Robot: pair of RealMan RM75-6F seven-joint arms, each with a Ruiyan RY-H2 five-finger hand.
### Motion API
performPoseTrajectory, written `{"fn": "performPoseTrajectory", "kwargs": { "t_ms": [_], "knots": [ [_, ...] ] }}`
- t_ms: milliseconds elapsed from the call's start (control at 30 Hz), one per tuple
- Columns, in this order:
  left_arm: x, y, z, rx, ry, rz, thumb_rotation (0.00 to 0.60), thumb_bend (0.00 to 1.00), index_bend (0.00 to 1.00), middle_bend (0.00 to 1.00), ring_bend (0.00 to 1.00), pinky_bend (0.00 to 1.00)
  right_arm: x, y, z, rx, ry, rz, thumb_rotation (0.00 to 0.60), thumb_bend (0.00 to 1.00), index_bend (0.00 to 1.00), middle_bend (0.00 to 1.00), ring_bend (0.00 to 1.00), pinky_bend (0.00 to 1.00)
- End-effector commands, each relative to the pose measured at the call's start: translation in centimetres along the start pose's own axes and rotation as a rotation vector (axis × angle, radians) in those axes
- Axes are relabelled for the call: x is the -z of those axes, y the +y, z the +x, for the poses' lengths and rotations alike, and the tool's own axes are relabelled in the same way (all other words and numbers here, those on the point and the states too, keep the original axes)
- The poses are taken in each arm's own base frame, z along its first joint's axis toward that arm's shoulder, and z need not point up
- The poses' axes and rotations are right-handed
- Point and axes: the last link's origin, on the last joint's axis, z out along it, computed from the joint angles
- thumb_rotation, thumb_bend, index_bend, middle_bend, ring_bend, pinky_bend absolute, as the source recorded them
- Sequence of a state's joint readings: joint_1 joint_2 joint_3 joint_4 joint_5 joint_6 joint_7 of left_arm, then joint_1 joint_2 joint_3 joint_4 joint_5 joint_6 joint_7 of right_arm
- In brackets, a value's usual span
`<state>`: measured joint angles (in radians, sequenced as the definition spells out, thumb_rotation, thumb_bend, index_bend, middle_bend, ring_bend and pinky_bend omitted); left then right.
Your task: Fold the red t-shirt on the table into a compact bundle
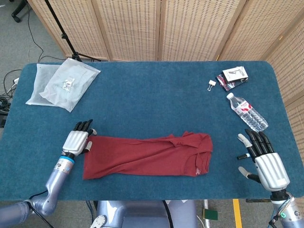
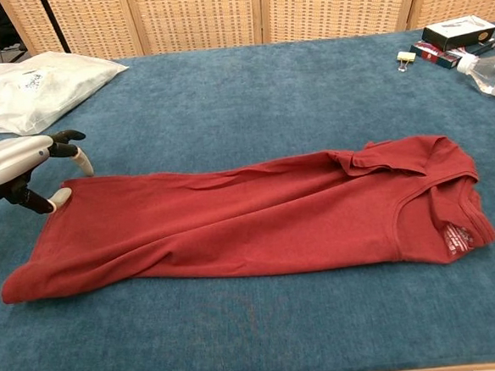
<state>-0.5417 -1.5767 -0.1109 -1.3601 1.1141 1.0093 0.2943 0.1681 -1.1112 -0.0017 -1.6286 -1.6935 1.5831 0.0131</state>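
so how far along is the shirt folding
Partly done. The red t-shirt already lies folded lengthwise into a long strip, collar end toward the right. In hand: the left hand is at the strip's left end, fingers apart, not visibly gripping. The right hand waits open, well clear of the cloth. Left: folding the strip across into a compact bundle.

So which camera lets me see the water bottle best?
The head view. There the whole water bottle lies in sight on the blue table, near its right edge, cap to base with its label showing. The chest view catches only a piece of it at the right border, so most of it is cut off.
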Motion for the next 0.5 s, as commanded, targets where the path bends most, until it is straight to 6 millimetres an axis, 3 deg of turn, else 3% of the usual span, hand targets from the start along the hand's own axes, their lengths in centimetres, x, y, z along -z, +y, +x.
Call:
{"fn": "performPoseTrajectory", "kwargs": {
  "t_ms": [33, 267, 500],
  "knots": [
    [0.0, 0.0, -0.4, 0.010, 0.002, 0.004, 0.600, 0.53, 0.36, 0.00, 0.00, 0.00, 0.0, 0.0, 0.0, -0.001, 0.000, -0.002, 0.600, 0.00, 0.00, 0.00, 0.00, 0.00],
    [-0.2, 0.1, -0.8, 0.029, 0.015, 0.008, 0.600, 0.54, 0.39, 0.00, 0.00, 0.00, 0.0, 0.0, 0.1, 0.000, 0.004, 0.000, 0.600, 0.00, 0.00, 0.00, 0.00, 0.00],
    [-0.1, 0.7, -1.5, 0.073, 0.087, 0.008, 0.600, 0.54, 0.59, 0.00, 0.00, 0.00, 0.0, 0.0, 0.1, -0.007, 0.003, 0.001, 0.600, 0.00, 0.00, 0.00, 0.00, 0.00]
  ]
}}
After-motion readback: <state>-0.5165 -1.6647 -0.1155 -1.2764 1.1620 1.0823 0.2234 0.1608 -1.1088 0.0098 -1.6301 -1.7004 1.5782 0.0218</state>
